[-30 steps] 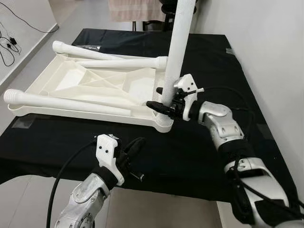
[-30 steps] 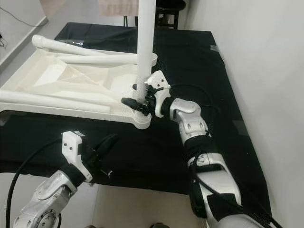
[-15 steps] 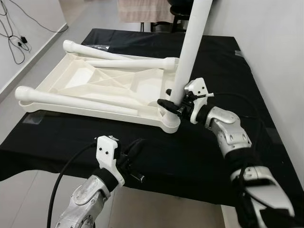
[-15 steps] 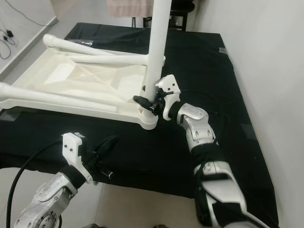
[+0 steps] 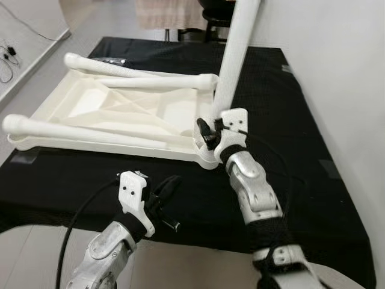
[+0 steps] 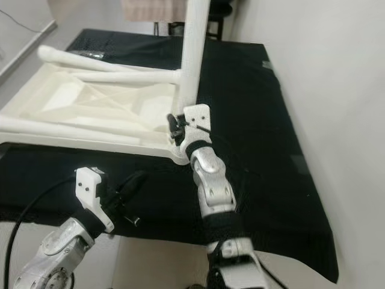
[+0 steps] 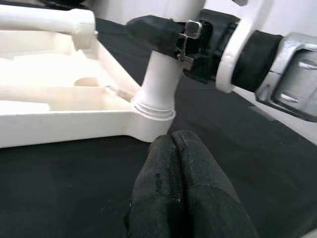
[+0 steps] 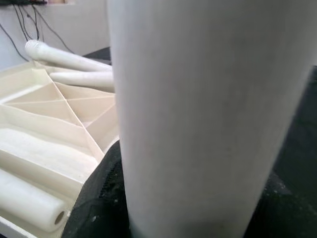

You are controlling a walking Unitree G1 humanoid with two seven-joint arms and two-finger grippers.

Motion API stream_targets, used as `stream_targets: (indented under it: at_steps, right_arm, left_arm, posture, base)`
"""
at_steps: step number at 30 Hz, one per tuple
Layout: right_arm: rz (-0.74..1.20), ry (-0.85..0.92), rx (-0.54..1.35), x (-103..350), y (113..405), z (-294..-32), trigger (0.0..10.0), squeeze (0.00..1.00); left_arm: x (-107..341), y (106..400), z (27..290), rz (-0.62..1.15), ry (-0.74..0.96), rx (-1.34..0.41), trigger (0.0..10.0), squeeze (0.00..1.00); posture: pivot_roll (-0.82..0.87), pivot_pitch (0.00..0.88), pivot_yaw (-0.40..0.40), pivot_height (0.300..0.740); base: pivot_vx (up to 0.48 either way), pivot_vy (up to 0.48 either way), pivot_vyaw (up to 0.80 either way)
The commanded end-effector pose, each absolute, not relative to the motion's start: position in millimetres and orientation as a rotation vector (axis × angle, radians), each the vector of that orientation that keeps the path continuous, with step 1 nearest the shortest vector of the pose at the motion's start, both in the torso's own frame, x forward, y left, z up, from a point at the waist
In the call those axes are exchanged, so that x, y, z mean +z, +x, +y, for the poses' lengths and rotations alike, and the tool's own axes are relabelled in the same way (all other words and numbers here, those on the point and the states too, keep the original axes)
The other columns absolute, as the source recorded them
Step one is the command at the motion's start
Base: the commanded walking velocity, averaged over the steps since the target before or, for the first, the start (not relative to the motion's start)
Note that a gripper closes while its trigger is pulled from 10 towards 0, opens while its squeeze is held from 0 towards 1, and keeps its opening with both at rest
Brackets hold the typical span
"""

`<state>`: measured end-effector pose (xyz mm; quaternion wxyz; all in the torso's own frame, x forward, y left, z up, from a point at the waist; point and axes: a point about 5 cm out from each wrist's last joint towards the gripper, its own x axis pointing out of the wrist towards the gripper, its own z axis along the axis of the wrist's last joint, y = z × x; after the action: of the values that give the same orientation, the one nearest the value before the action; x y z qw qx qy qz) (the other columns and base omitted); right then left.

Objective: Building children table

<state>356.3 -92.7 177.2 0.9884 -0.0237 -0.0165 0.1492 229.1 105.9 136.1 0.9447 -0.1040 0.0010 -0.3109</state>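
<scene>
One white tabletop [image 5: 90, 114], upside down. Four white legs: one upright leg [image 5: 234, 54], three loose legs [image 5: 84, 133] lying on it. One black table [image 5: 301, 150], two grippers.

Black cloth-covered table [image 5: 337, 198] fills most of the view, long side running away from us. Plain white wall [image 5: 343, 72] tight along its right edge. Pale grey floor [image 5: 42, 60] on the left, with black cables [image 5: 9, 57] lying by the left wall. Past the far end: a beige cloth [image 5: 159, 15] hanging down, and something dark beside it [image 5: 213, 12], possibly a chair or stool, too cropped to tell. Light is even, no hard shadows.
</scene>
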Motion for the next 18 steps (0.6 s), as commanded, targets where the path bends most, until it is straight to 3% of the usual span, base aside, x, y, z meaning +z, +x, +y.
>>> stream_targets:
  at_steps: [1, 3, 4, 9, 18]
  right_arm:
    - [-0.003, -0.015, 0.420, 178, 355, -89, 10.0, 1.00]
    - [-0.047, -0.014, 0.489, 190, 358, -88, 10.0, 1.00]
    - [-0.053, -0.003, 0.574, 194, 359, -87, 10.0, 0.04]
    - [-0.112, -0.082, 0.871, 214, 361, -90, 10.0, 0.00]
    - [-0.076, -0.180, 1.133, 218, 361, -96, 10.0, 0.00]
  left_arm:
    - [133, 228, 107, 0.008, -0.208, -0.619, 10.0, 0.00]
    - [133, 229, 107, 0.007, -0.209, -0.618, 10.0, 0.00]
    - [133, 229, 107, 0.007, -0.210, -0.618, 10.0, 0.00]
    - [133, 229, 106, 0.007, -0.215, -0.621, 10.0, 0.00]
    - [133, 230, 106, 0.008, -0.216, -0.620, 10.0, 0.00]
  posture:
    - [0.04, 0.133, -0.044, 0.740]
    - [0.04, 0.131, -0.046, 0.740]
    - [0.03, 0.131, -0.045, 0.740]
    - [0.04, 0.128, -0.045, 0.740]
    - [0.04, 0.121, -0.041, 0.740]
  base:
    - [0.000, 0.000, 0.00]
    - [0.000, 0.000, 0.00]
    - [0.000, 0.000, 0.00]
    - [0.000, 0.000, 0.00]
    - [0.000, 0.000, 0.00]
